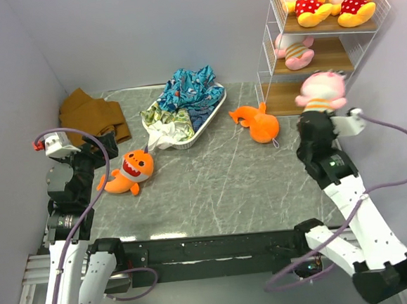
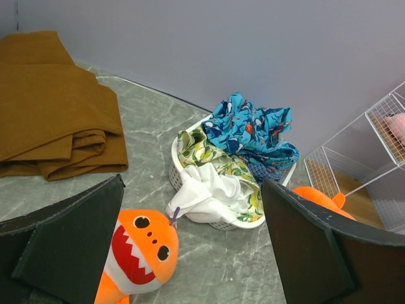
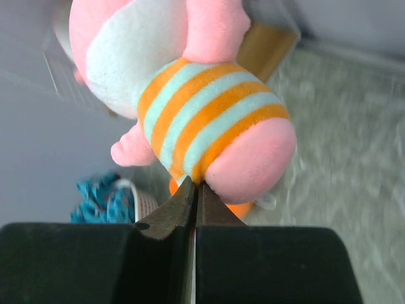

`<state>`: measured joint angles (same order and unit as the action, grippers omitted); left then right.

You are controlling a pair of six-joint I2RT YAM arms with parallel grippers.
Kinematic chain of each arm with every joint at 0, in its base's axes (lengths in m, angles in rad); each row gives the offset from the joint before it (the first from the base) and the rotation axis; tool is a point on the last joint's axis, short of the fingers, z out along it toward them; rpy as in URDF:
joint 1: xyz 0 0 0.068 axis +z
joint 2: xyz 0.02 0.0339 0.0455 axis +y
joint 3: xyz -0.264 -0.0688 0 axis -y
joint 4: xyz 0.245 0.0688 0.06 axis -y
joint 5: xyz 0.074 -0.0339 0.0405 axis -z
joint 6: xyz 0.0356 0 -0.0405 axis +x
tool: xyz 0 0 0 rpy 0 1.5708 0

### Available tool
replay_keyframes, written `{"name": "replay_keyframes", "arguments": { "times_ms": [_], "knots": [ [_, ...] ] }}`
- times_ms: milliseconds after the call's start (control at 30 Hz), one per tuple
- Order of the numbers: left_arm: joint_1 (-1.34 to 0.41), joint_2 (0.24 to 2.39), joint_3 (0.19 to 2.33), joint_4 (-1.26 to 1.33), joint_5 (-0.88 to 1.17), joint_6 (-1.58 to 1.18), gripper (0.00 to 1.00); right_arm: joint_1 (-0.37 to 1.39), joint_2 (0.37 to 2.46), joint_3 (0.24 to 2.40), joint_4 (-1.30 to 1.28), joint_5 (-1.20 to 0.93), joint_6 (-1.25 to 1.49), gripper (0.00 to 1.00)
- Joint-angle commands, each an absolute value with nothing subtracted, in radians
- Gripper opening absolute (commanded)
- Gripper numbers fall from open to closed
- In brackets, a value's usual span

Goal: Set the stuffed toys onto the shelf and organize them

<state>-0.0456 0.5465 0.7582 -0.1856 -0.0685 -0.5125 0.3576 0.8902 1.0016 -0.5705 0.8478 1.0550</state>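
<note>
The shelf stands at the back right. Two yellow stuffed toys lie on its top board and a pink one on the middle board. My right gripper is shut on the bottom of a second pink striped toy, held in the air in front of the shelf's lower boards; the pink toy fills the right wrist view above the right gripper. One orange shark lies mid-table. Another orange shark lies just in front of my open left gripper, low between its fingers.
A white oval tray heaped with blue-patterned and white cloth sits at the back centre. A folded brown cloth lies in the back left corner. Walls close in on the left and back.
</note>
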Motion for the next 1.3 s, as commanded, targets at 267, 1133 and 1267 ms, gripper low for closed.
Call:
{"name": "replay_keyframes", "arguments": {
  "times_ms": [267, 1133, 1267],
  "knots": [
    [-0.063, 0.546, 0.758, -0.167, -0.071, -0.499, 0.96, -0.077, 1.09, 1.084, -0.048, 0.33, 0.555, 0.0],
    [-0.067, 0.563, 0.764, -0.172, -0.057, -0.5, 0.96, -0.285, 1.284, 1.289, -0.069, 0.261, 0.584, 0.0],
    [-0.069, 0.558, 0.764, -0.173, -0.061, -0.5, 0.96, -0.293, 1.296, 1.279, -0.058, 0.242, 0.595, 0.0]
  ]
}}
